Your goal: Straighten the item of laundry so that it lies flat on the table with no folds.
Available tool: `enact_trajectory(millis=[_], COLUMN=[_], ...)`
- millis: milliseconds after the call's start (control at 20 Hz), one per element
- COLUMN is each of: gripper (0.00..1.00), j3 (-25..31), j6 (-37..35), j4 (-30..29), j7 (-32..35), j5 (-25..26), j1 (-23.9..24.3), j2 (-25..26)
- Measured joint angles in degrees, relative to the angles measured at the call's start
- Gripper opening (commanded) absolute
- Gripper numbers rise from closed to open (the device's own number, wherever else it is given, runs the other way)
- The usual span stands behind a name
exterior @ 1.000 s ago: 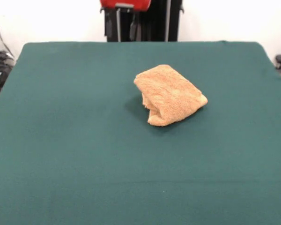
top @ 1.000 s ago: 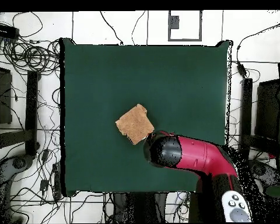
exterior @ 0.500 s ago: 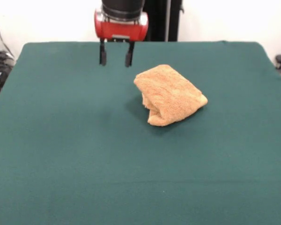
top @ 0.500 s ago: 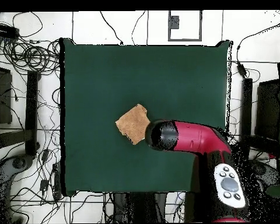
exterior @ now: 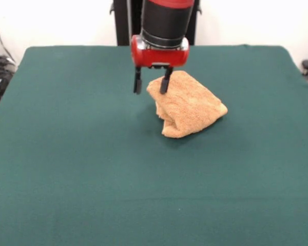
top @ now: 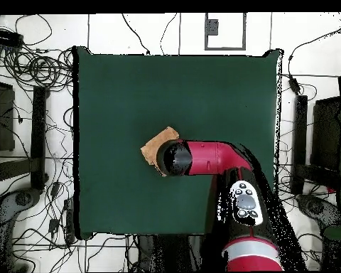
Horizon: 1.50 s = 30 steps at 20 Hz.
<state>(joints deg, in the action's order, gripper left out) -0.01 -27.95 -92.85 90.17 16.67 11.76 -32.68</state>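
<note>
The orange-tan towel point(exterior: 187, 104) lies folded over in a lump near the middle of the dark green table point(exterior: 82, 169). No band stripe shows. My gripper point(exterior: 151, 84) hangs open over the towel's far left corner, one finger point(exterior: 137, 82) left of the corner and the other finger point(exterior: 165, 81) over the cloth; it holds nothing. In the overhead view the arm's head covers most of the towel point(top: 153, 144), and the gripper itself is hidden under it.
The robot's black pedestal point(exterior: 123, 23) stands beyond the table's far edge. Cables and dark gear point(top: 31, 67) lie on the floor around the table. The red arm point(top: 216, 158) reaches in from the table's bottom right in the overhead view.
The arm has come down and toward the towel: from only the red wrist at the top edge, to the gripper left of the towel, to the gripper over the towel's far left corner.
</note>
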Motion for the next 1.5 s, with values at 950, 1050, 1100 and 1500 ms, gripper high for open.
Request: enact_trajectory(millis=[950,1050,1100,1500], gripper=[1.0,1.0,1.0,1.0], j3=[14.5,15.9,16.6,22.6], j6=[0.2,0.0,-0.3,-3.9], j4=[-0.3,-0.3,-0.3,-0.2], j7=[0.0,0.0,0.0,0.0], j5=[-12.1,-12.8,-13.2,-14.9], j1=[15.7,16.4,16.7,18.0], j2=[3.1,3.8,4.2,7.4])
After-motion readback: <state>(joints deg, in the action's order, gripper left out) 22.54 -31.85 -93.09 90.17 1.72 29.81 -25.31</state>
